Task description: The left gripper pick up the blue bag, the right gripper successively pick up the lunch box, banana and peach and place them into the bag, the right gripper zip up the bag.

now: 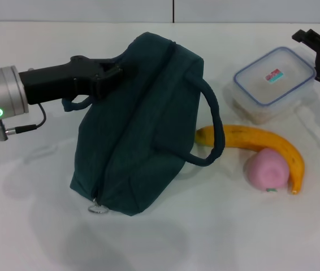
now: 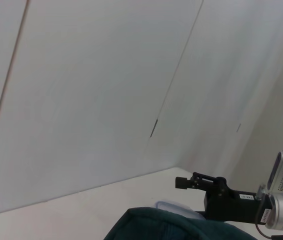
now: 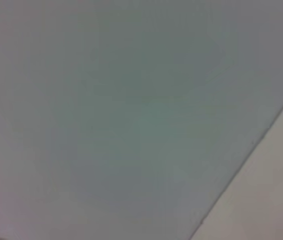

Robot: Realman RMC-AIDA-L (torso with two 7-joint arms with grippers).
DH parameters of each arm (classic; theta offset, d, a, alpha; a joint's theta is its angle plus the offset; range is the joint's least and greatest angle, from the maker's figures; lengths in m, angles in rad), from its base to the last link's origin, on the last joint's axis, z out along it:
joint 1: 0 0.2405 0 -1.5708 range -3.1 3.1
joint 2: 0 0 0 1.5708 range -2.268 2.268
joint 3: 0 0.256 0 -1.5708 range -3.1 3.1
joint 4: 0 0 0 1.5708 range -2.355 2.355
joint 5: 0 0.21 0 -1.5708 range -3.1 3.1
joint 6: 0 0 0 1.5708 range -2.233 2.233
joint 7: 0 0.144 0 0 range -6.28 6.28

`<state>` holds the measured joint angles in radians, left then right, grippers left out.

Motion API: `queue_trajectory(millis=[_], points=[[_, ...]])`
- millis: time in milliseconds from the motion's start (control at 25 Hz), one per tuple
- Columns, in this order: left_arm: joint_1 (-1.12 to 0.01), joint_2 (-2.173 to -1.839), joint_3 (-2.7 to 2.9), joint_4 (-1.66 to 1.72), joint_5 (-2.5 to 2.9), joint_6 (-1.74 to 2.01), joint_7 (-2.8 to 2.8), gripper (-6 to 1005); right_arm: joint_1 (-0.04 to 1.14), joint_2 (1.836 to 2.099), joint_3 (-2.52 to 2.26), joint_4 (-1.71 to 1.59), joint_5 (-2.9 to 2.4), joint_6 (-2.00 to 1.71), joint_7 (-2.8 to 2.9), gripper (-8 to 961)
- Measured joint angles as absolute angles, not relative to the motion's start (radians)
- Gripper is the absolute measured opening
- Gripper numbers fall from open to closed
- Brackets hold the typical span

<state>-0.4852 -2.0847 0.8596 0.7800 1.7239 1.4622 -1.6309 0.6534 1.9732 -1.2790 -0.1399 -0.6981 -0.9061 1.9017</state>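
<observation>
The blue bag (image 1: 140, 130) stands tilted on the white table, zipped, with its ring pull (image 1: 98, 209) at the near bottom corner. My left gripper (image 1: 113, 72) reaches in from the left and is shut on the bag's upper left edge, where one handle (image 1: 76, 104) droops below it. The other handle (image 1: 213, 127) loops over the banana (image 1: 262, 141). The peach (image 1: 268, 170) lies against the banana's inner curve. The lunch box (image 1: 273, 79) sits at the back right. My right gripper (image 1: 307, 58) hovers open at the box's right end and also shows in the left wrist view (image 2: 181, 183).
The left wrist view looks over the bag's top (image 2: 171, 227) toward grey wall panels, with a sliver of the lunch box (image 2: 174, 206) behind it. The right wrist view shows the grey wall and a strip of the table top. The table (image 1: 30, 226) is bare in front.
</observation>
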Motion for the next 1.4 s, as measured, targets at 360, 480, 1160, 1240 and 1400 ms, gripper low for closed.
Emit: queue_trajectory(millis=[360,480,1160,1240,1400], points=[[-0.492,-2.083,0.859,0.776,1.724,1.462,-1.63,41,0.65,1.976,-1.278,-0.14,-0.698,-0.938,1.896,807],[-0.493,-2.083,0.859,0.776,1.726,1.462,-1.629,41,0.65,1.983,-1.278,-0.143,-0.698,-0.934,1.893,807],[-0.491,-2.08,0.857,0.775,1.732,1.462,-1.618,41,0.629,2.011,-1.273,-0.154,-0.684,-0.95,1.836,273],[-0.492,-2.08,0.857,0.775,1.732,1.462,-1.612,41,0.62,2.012,-1.274,-0.156,-0.686,-0.958,1.835,190],[-0.489,-2.08,0.857,0.775,1.73,1.462,-1.605,41,0.596,2.018,-1.274,-0.159,-0.687,-1.002,1.822,161]])
